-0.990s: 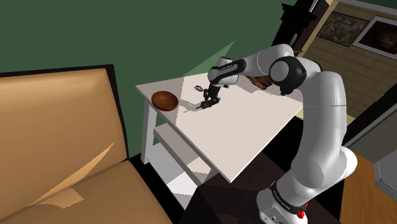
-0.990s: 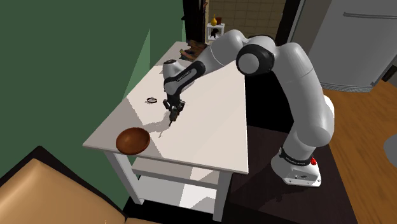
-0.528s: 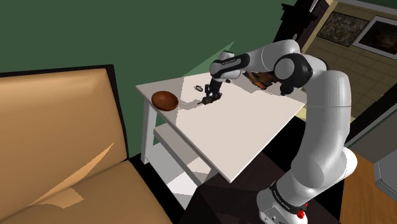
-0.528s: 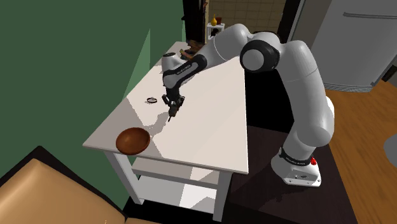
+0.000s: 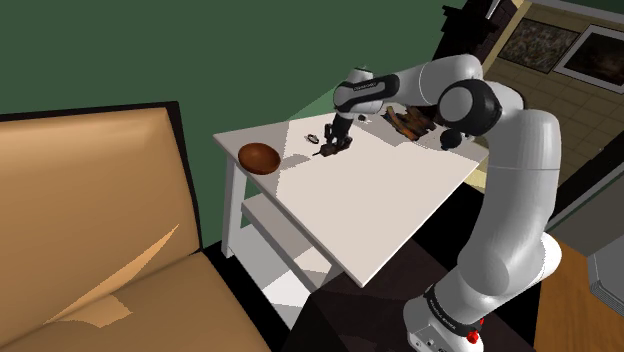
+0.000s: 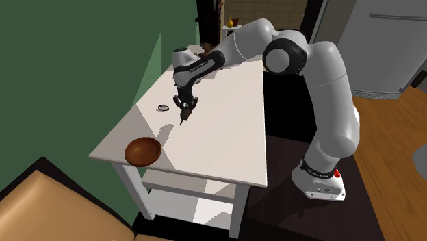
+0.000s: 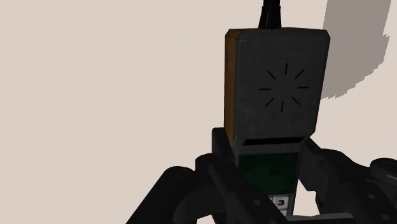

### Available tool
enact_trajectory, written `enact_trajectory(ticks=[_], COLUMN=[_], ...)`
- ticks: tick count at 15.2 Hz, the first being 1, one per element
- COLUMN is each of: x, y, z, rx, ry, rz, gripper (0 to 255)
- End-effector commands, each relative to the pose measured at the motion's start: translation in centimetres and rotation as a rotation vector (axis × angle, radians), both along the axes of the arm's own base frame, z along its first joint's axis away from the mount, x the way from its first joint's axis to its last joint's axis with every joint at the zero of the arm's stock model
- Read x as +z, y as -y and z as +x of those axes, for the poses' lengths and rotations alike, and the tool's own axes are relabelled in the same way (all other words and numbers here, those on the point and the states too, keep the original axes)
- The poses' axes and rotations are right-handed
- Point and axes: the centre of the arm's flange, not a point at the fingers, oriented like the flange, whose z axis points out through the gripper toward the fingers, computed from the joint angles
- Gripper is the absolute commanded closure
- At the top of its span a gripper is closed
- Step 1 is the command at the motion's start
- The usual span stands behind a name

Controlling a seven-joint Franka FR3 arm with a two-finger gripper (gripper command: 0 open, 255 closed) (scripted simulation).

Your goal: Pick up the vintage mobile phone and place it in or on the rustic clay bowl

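Colours I see
My black claw (image 7: 266, 153); grey phone (image 7: 277, 89), orange edge, green screen, dash ring; reddish-brown bowl (image 5: 259, 157).

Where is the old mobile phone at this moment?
The phone is clasped in the tool, apparently just above the white table. In the shoulder view it hangs right of the brown bowl, beside a small dark object.
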Motion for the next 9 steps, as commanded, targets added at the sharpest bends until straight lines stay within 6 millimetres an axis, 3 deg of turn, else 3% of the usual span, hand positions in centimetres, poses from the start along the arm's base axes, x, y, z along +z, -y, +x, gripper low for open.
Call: enact_trajectory(ticks=[1, 6, 9], x=[1.0, 3.5, 3.5], y=[0.0, 0.0, -3.6], z=[-0.1, -0.1, 1.5], rx=[0.000, 0.000, 0.000], ry=[0.000, 0.000, 0.000], rz=[0.000, 0.000, 0.000], gripper=[255, 255, 255])
